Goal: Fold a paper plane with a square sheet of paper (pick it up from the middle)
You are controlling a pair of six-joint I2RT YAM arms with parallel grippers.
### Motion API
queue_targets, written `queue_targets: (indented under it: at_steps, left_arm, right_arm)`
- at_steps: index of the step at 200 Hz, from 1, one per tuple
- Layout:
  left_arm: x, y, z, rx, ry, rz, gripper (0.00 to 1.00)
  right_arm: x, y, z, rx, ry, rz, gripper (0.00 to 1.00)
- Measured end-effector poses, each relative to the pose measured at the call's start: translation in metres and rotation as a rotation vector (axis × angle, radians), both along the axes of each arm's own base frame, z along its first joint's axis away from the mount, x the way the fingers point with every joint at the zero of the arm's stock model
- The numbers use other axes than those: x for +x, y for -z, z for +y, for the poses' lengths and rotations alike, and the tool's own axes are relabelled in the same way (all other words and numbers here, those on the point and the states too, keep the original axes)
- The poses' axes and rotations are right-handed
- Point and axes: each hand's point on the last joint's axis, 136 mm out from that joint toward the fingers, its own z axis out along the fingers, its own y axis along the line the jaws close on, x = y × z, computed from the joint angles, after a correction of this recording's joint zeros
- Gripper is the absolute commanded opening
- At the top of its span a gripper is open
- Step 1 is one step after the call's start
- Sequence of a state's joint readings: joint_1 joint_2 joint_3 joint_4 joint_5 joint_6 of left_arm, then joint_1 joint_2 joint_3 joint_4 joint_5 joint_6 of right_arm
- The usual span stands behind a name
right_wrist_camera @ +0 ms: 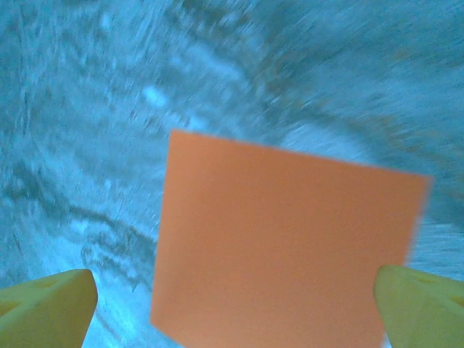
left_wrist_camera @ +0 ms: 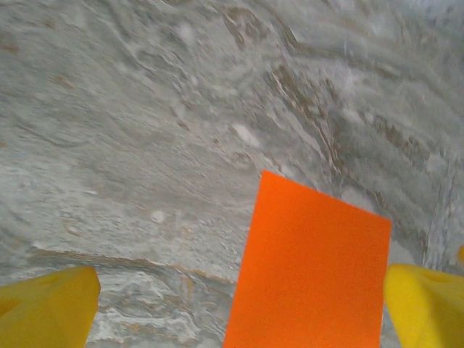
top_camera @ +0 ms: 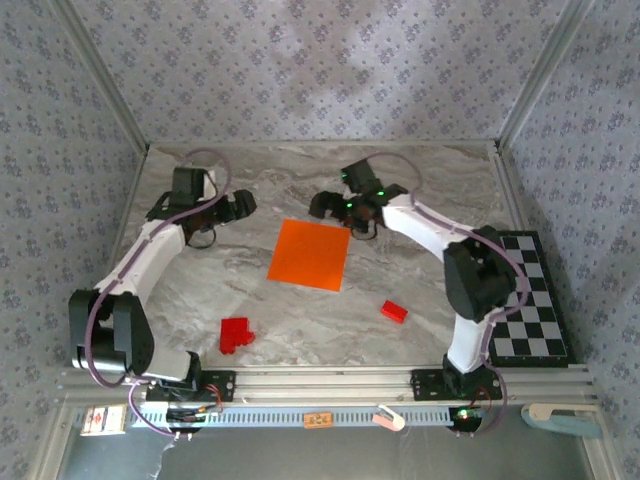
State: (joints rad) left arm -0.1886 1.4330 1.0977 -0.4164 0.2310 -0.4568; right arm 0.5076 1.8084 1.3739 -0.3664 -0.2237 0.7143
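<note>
Yellow fingertips (left_wrist_camera: 47,304) of the left gripper (left_wrist_camera: 235,308) stand wide apart and hold nothing, off the far left corner of the square sheet of paper (top_camera: 310,254). The sheet lies flat and unfolded in the middle of the marbled table (top_camera: 420,180). Beside its far right corner the right gripper (right_wrist_camera: 233,304) hovers, equally spread and empty. A red block cluster (top_camera: 236,333) and a single red block (top_camera: 393,311) lie nearer the arm bases, and a chequered board (top_camera: 530,300) sits at the right edge.

Your overhead view is evenly lit; the right wrist view is blue-tinted and smeared, blurring the square sheet of paper (right_wrist_camera: 283,254).
</note>
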Motion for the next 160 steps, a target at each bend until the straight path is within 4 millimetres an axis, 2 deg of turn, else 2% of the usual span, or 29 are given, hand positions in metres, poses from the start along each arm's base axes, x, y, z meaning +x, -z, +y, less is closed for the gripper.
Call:
queue_targets:
  at_steps: [12, 25, 52, 76, 105, 142, 160]
  left_arm:
    - [-0.004, 0.007, -0.018, 0.032, 0.052, 0.036, 1.00]
    - [-0.010, 0.020, -0.040, 0.075, 0.116, 0.085, 1.00]
    - [-0.023, 0.053, -0.082, 0.138, 0.234, 0.197, 1.00]
    - [-0.033, 0.085, -0.113, 0.186, 0.313, 0.304, 1.00]
    - [-0.035, 0.113, -0.143, 0.290, 0.378, 0.386, 1.00]
    - [-0.041, 0.132, -0.168, 0.412, 0.445, 0.422, 1.00]
    - [-0.045, 0.137, -0.172, 0.444, 0.456, 0.436, 1.00]
  right_arm:
    - [0.007, 0.001, -0.027, -0.009, 0.055, -0.014, 1.00]
    - [0.010, 0.013, -0.053, -0.037, 0.104, -0.005, 1.00]
    - [0.000, 0.041, -0.089, -0.095, 0.158, 0.044, 1.00]
    - [-0.006, 0.049, -0.103, -0.114, 0.176, 0.061, 1.00]
    - [-0.007, 0.046, -0.112, -0.113, 0.191, 0.052, 1.00]
    - [-0.007, 0.044, -0.122, -0.109, 0.213, 0.041, 1.00]
    - [-0.006, 0.044, -0.128, -0.108, 0.228, 0.040, 1.00]
